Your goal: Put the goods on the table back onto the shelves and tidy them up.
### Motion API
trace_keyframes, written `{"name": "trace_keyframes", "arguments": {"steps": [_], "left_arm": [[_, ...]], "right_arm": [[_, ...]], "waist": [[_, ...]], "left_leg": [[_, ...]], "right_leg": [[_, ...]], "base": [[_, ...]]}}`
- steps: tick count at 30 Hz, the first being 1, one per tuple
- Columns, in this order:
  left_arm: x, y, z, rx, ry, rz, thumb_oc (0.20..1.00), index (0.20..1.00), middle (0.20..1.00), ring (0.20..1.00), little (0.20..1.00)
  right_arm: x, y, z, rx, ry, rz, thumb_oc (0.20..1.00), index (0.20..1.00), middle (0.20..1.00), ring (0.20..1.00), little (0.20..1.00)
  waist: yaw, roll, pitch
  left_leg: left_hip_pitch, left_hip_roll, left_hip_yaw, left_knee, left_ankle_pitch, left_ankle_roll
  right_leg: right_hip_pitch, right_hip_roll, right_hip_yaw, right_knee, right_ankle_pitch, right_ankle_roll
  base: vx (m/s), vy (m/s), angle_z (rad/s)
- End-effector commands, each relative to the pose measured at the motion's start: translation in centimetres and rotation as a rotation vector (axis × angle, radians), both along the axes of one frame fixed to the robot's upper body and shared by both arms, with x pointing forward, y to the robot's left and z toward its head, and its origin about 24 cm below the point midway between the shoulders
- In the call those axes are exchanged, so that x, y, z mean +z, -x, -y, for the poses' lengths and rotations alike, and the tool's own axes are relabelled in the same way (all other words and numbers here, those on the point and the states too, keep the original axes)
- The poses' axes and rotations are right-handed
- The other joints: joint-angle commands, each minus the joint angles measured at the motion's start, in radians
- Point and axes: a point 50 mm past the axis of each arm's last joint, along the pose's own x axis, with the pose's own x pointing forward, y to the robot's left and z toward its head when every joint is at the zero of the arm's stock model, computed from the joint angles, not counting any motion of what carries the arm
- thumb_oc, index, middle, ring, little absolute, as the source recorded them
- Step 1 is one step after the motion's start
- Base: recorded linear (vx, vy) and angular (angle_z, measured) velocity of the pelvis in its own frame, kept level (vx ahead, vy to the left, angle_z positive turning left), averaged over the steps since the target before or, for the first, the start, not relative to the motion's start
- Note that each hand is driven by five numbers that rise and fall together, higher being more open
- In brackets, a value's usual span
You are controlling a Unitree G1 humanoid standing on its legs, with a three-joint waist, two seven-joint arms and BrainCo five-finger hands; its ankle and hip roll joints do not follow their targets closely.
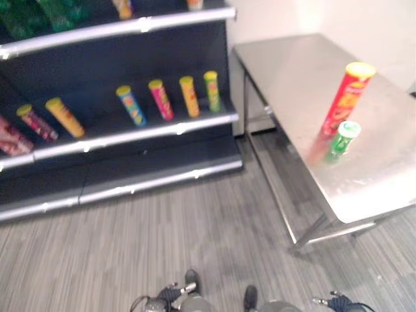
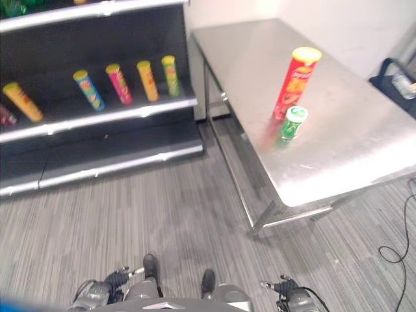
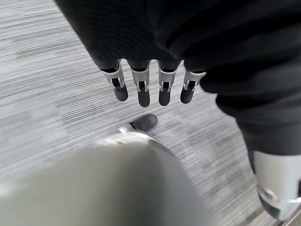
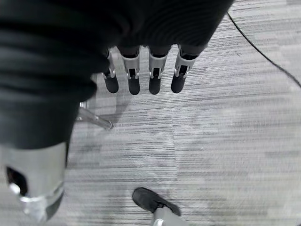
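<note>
Tall red can, short green can touching — steel table, labels unreadable.

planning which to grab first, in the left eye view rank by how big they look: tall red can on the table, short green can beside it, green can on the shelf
1. tall red can
2. green can on the shelf
3. short green can

The shelf can stands farther away, so places two and three are unsure.

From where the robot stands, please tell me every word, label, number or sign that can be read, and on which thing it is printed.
Tall red can on the table: there is print on its side, too blurred to read.
Short green can beside it: label too small to read.
Four standing cans on the shelf: patterned wrappers, no legible text.
No sign, number or price tag can be read anywhere.
</note>
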Motion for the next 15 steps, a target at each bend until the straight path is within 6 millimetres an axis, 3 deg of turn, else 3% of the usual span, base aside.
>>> {"name": "trace_keyframes", "arguments": {"steps": [1,5,10,12,13,15], "left_arm": [[0.6,-0.9,-1.6,-0.006,-0.049,0.040,1.000,1.000,1.000,1.000,1.000],[1.0,-1.5,-2.3,0.016,-0.063,0.070,1.000,1.000,1.000,1.000,1.000],[1.8,-2.8,-3.2,0.052,-0.076,0.127,1.000,1.000,1.000,1.000,1.000],[2.0,-2.9,-3.9,0.073,-0.088,0.134,1.000,1.000,1.000,1.000,1.000],[2.1,-2.8,-4.4,0.085,-0.098,0.130,1.000,1.000,1.000,1.000,1.000],[2.2,-2.6,-4.9,0.096,-0.108,0.127,1.000,1.000,1.000,1.000,1.000]], "right_arm": [[0.0,0.8,0.3,-0.006,0.001,-0.017,1.000,1.000,1.000,1.000,1.000],[-0.1,1.2,0.3,-0.042,-0.004,-0.028,1.000,1.000,1.000,1.000,1.000],[0.1,1.9,1.3,-0.153,-0.006,-0.020,1.000,1.000,1.000,1.000,1.000],[0.4,2.2,2.4,-0.236,0.006,0.005,1.000,1.000,1.000,1.000,1.000],[0.8,2.6,3.3,-0.286,0.032,0.015,1.000,1.000,1.000,1.000,1.000],[1.4,3.3,4.8,-0.377,0.064,0.040,1.000,1.000,1.000,1.000,1.000]], "waist": [[0.017,-0.017,-0.017],[0.013,-0.043,-0.036],[-0.007,-0.048,-0.040],[-0.028,-0.052,-0.026],[-0.039,-0.054,-0.011],[-0.050,-0.055,-0.003]], "left_leg": [[-0.032,-0.011,0.015,0.016,0.062,0.064],[-0.003,-0.053,0.062,0.023,0.011,0.108],[0.041,-0.097,0.101,0.011,-0.046,0.150],[0.073,-0.118,0.117,0.011,-0.075,0.171],[0.103,-0.130,0.140,0.011,-0.099,0.189],[0.126,-0.142,0.149,0.011,-0.123,0.203]], "right_leg": [[0.143,-0.133,0.073,0.017,-0.128,0.104],[0.125,-0.188,0.097,0.061,-0.116,0.133],[0.024,-0.217,0.115,0.244,-0.110,0.177],[-0.032,-0.238,0.116,0.364,-0.077,0.195],[-0.091,-0.269,0.092,0.470,-0.006,0.196],[-0.110,-0.298,0.059,0.537,0.028,0.185]], "base": [[0.24,0.177,-1.02],[0.18,0.175,-0.57],[0.11,0.190,-0.18],[0.06,0.221,-0.12],[0.07,0.230,-0.37],[0.11,0.195,-0.46]]}}
